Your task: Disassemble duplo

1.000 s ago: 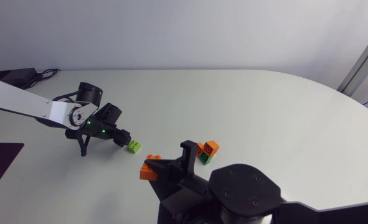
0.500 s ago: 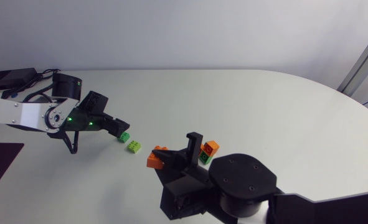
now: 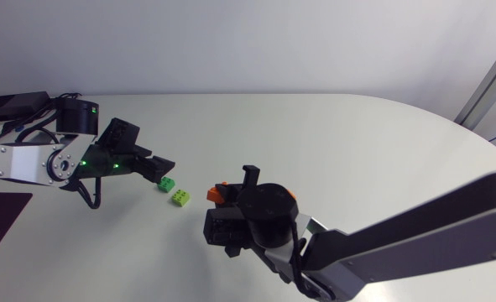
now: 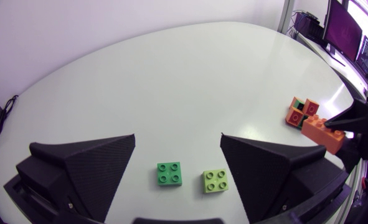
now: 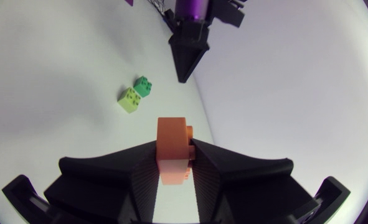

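Orange brick (image 5: 172, 152) clamped in my right gripper (image 5: 171, 169); green brick (image 4: 169, 173), lime brick (image 4: 215, 181) freed (loose on table); my left gripper (image 4: 177, 138) released; small stack (image 4: 299, 112) not yet split.

Two bricks (image 4: 169, 173) ahead of left end effector (image 4: 177, 137)

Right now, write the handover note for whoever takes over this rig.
Left gripper: open and empty, poised over the green brick and the lime brick, which lie loose and apart on the table.
Right gripper: shut on the orange brick.
Done: three bricks are separated.
Left: set the orange brick down, then pull apart the small stack of orange, red and green pieces, which looks joined.
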Action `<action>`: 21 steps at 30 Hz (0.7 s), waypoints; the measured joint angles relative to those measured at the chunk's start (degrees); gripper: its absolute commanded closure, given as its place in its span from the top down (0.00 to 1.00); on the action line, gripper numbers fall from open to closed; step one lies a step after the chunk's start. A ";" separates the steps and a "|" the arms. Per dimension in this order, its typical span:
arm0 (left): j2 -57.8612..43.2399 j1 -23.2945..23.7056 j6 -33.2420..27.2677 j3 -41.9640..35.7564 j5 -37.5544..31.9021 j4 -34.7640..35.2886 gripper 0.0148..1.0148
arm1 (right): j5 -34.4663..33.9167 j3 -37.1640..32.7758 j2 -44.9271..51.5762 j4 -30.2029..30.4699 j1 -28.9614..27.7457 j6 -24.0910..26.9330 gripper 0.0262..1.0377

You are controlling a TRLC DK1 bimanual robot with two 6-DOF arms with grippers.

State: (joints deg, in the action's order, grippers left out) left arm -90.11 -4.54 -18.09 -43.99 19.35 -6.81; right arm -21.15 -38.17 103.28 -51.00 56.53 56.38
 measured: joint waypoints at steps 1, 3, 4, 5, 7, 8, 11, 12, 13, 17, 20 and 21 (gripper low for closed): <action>0.02 -0.02 0.00 0.11 0.00 -0.31 0.95 | -0.28 -0.48 1.03 0.33 -0.26 0.00 0.18; 0.07 -0.02 0.00 0.44 0.00 -0.61 0.95 | -0.33 -1.62 2.05 3.10 -0.31 -0.22 0.18; 0.11 -0.02 -0.02 0.66 0.00 -0.74 0.95 | -0.33 -2.47 2.38 5.68 -0.28 -0.68 0.19; 0.13 -0.02 -0.02 0.79 0.00 -0.76 0.95 | -0.33 -3.17 2.69 7.61 -0.28 -1.16 0.20; 0.13 -0.02 -0.04 1.03 0.00 -0.85 0.95 | -0.35 -4.28 3.34 10.12 -0.28 -1.75 0.22; 0.13 -0.02 -0.07 1.09 0.00 -0.94 0.95 | -0.35 -4.66 3.69 10.62 -0.26 -1.79 0.22; 0.15 0.00 -0.07 1.18 0.00 -0.98 0.95 | -0.33 -5.51 4.94 12.17 -0.24 -2.43 0.22; 0.17 -0.02 -0.07 1.25 0.00 -0.98 0.95 | -0.31 -5.70 5.22 13.18 -0.24 -2.73 0.22; 0.17 -0.02 -0.22 1.27 0.00 -0.96 0.95 | -0.28 -5.90 5.33 14.47 -0.24 -3.13 0.22; 0.17 -0.02 -0.26 1.42 0.00 -0.96 0.95 | 3.02 -7.82 5.38 22.49 -0.85 -7.54 0.22; 0.22 -0.02 -0.26 1.46 0.00 -0.98 0.95 | 4.92 -9.64 5.22 25.73 -1.90 -10.29 0.22; 0.22 -0.02 -0.26 1.46 0.00 -0.98 0.95 | 5.22 -9.94 5.22 26.16 -2.23 -10.71 0.22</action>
State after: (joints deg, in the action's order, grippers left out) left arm -89.89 -4.56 -18.35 -42.52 19.35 -7.79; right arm -15.92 -48.12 108.51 -24.84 54.30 45.67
